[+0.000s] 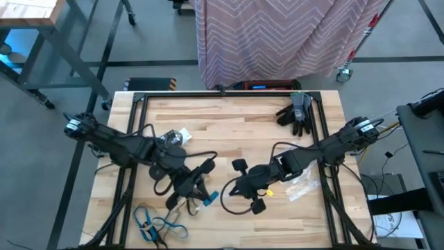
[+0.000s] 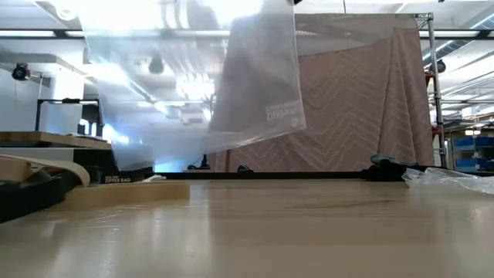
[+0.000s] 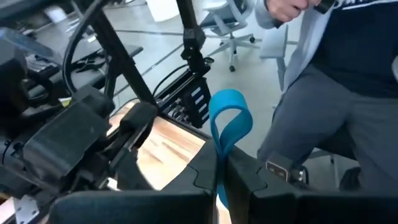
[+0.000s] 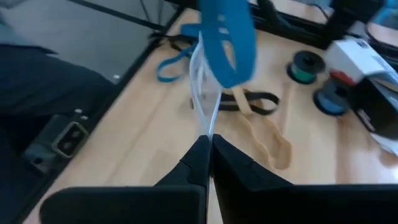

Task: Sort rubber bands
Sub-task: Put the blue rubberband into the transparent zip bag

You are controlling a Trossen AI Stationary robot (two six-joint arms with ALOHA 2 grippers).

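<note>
Faintly, clear bag [image 2: 255, 85] reads "ZIPPER" (partly legible).

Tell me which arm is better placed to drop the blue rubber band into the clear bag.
Left. The left claw is shut on the blue rubber band, while the right claw appears busy pinching the clear bag up.

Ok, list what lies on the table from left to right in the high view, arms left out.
Blue rubber bands near the front left edge → clear plastic bag right of centre → dark work gloves toward the far right corner. The bag and gloves sit nearly level across, so their order is close.
</note>
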